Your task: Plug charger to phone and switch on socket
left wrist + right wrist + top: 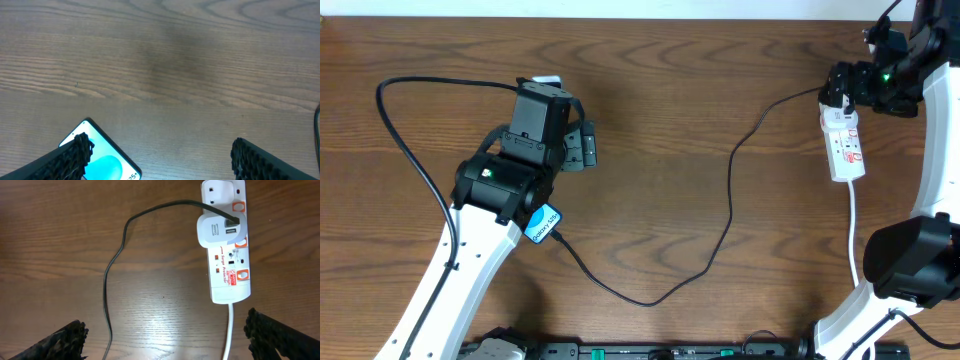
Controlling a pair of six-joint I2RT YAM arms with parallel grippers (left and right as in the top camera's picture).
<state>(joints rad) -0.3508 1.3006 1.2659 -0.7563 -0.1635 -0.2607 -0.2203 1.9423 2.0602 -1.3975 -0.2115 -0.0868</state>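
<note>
Socket point(844, 145) sits toward the far right of the worktop point(650, 90), long axis running far-to-near, white cord point(853, 225) leaving its near end, and the right hand point(165, 327) hovers over it with fingers wide apart. Phone point(544, 222) is well away on the left, lying diagonal and mostly hidden under the left arm point(470, 250), left hand point(161, 147) spread open over it. Charger point(730, 200) loops across the wood between them to the phone's near corner, can't tell if it's plugged in.
</note>
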